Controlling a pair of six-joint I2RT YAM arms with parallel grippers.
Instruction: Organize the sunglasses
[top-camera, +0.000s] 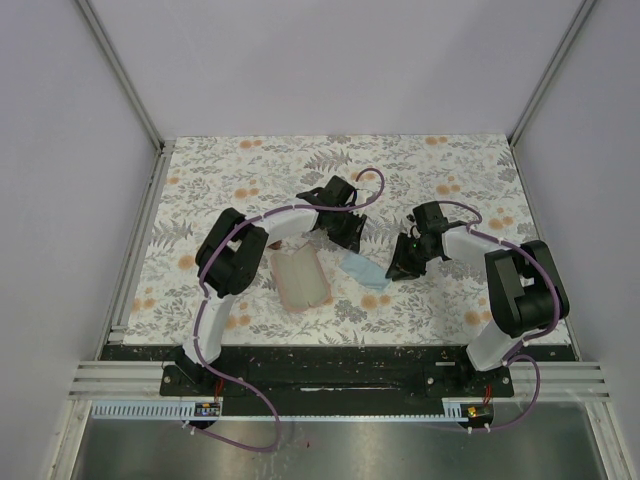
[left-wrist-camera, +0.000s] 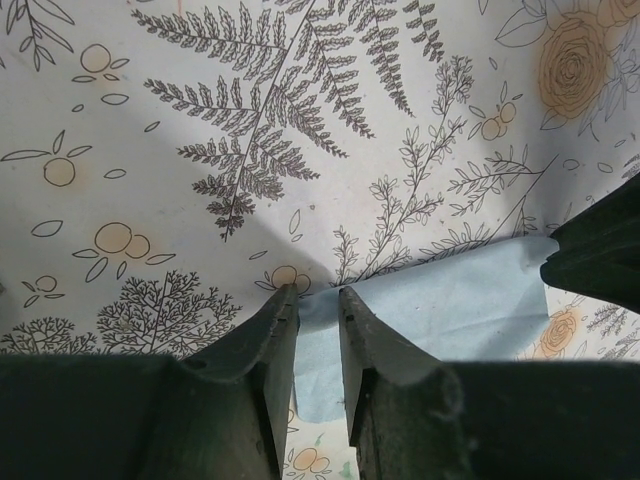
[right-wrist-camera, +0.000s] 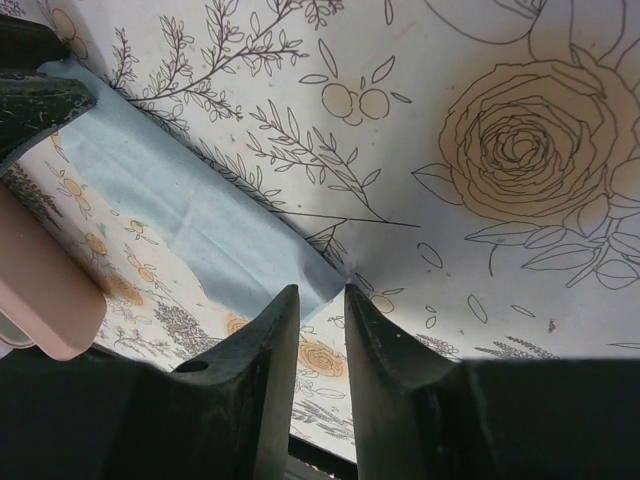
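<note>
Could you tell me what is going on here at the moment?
Both arms are working on a light blue cloth lying on the floral table cover beside the pink case. The left gripper and right gripper each straddle one end, jaws nearly closed; a firm pinch is unclear. No sunglasses are visible.

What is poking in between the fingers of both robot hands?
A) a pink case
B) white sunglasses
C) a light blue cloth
C: one corner of the light blue cloth sits between the fingertips of the left gripper, and another corner sits between those of the right gripper.
</note>
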